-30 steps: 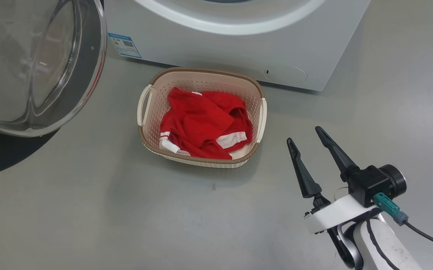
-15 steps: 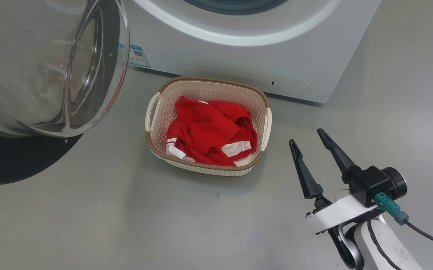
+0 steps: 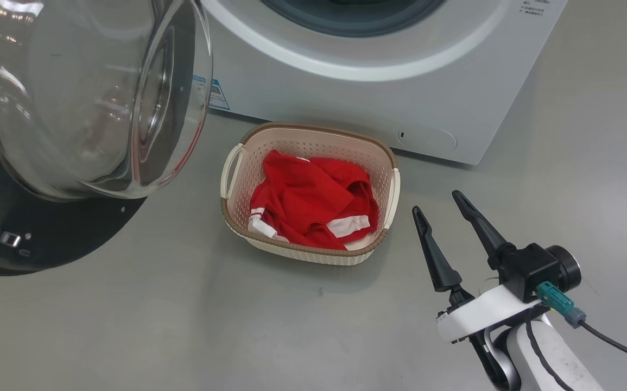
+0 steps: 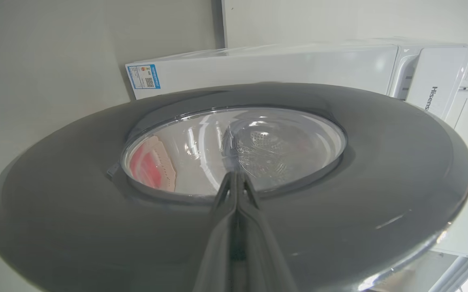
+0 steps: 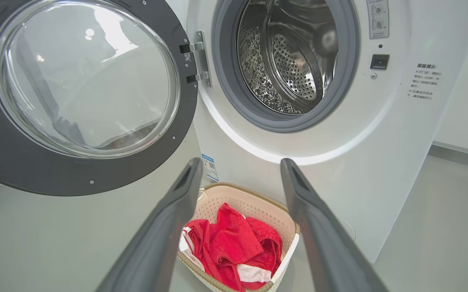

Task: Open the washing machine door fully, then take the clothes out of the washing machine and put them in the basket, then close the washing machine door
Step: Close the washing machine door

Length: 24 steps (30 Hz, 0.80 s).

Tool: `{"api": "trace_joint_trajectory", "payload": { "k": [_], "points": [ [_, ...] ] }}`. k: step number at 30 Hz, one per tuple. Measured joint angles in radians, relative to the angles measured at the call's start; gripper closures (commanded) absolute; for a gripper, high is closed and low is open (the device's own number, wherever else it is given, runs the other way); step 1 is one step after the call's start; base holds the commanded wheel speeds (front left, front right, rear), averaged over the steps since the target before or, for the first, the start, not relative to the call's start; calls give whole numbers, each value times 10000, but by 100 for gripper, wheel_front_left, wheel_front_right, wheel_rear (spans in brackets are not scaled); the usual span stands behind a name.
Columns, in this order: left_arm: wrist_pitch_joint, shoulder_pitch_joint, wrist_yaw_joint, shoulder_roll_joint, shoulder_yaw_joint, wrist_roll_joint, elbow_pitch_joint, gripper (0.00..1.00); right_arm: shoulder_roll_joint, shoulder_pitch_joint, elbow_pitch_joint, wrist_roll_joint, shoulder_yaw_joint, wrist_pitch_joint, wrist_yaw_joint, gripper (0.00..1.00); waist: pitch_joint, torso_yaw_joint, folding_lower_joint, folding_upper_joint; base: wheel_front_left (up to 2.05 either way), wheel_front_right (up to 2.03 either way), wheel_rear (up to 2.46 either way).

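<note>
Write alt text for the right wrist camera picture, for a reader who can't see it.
A white front-loading washing machine stands with its round glossy black, glass-centred door swung open to the left and its perforated steel drum looking empty. Below, a small cream plastic basket holds a crumpled red garment with white bands, framed between the right gripper's open dark fingers.

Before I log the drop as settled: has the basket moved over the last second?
No. The basket keeps its spot in front of the washing machine; the whole view shifted, so the camera moved.
</note>
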Motion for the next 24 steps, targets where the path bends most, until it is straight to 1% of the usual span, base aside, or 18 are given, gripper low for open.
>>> {"api": "trace_joint_trajectory", "payload": {
  "k": [5,9,12,17,24],
  "points": [
    [688,142,-167,-527,-38,-186,-157,100,10,10,115,31,-13,-71,0,0,-143,15,0,0,0,0,0],
    [1131,423,-236,-723,-27,-462,-374,100,44,44,142,81,-12,-71,-2,0,-244,40,0,0,0,0,0],
    [1406,556,-305,-926,-75,-583,-617,100,61,58,144,90,-12,-73,-2,0,-287,53,0,0,0,0,0],
    [1827,747,-397,-1436,-309,-596,-986,100,63,105,165,90,6,-73,-2,0,-366,86,0,0,0,0,0],
    [2318,1140,-433,-2015,-384,-809,-1534,100,82,169,186,90,81,-77,-2,0,-488,95,0,0,0,0,0]
  ]
}}
